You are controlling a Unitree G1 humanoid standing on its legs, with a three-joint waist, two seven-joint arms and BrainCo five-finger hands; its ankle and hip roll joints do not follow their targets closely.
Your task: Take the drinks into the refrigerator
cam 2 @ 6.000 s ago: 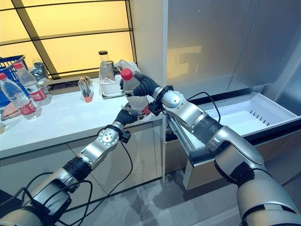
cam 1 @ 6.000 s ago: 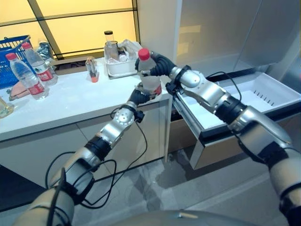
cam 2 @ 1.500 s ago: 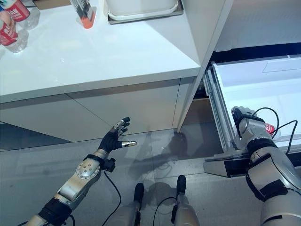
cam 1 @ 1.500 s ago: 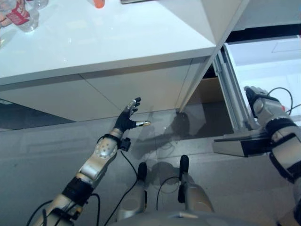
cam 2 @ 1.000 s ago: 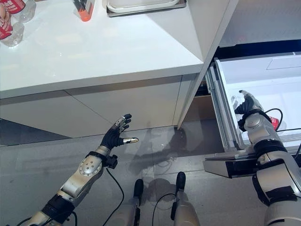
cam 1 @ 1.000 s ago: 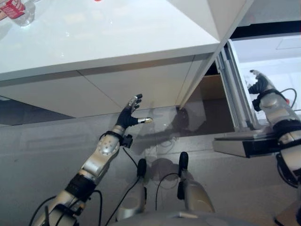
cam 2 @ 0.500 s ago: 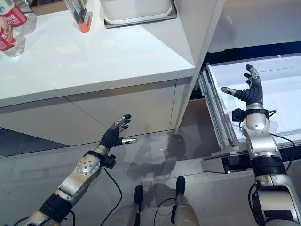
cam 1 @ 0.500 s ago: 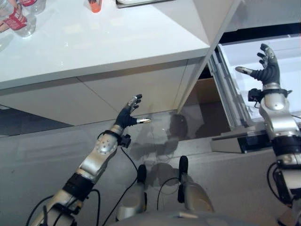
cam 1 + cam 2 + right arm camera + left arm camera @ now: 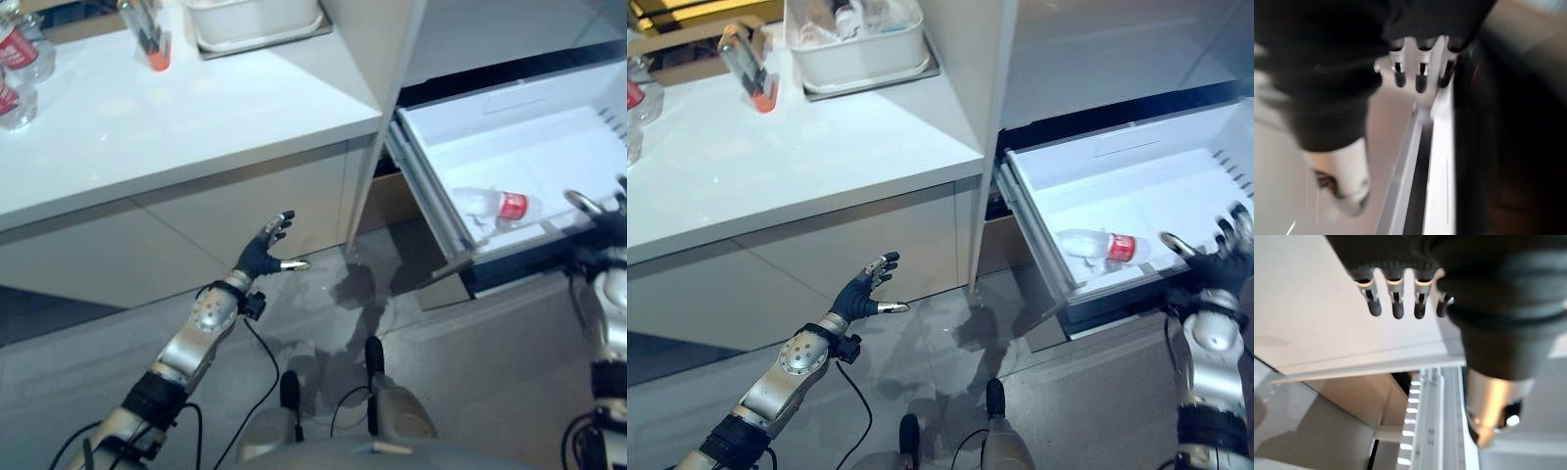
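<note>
i've got the clear plastic bottle [image 9: 1099,245] with its red label lying on its side in the smooth white refrigerator drawer [image 9: 1136,176], both my right robot hand [image 9: 1220,262] and left robot hand [image 9: 862,291] spread empty, so i'd push the drawer front squarely with flat fingers.

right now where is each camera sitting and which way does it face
Left eye view: on the head, looking down at the white counter and the open drawer with a bottle lying in it; left hand open over the floor.
Right eye view: beside it, facing the same scene; right hand open at the drawer front.
Left wrist view: on the left wrist, looking past its fingers at the counter's underside and drawer rail.
Right wrist view: on the right wrist, along its fingers at the drawer edge.
Both eye views share counter, drawer and bottle.
</note>
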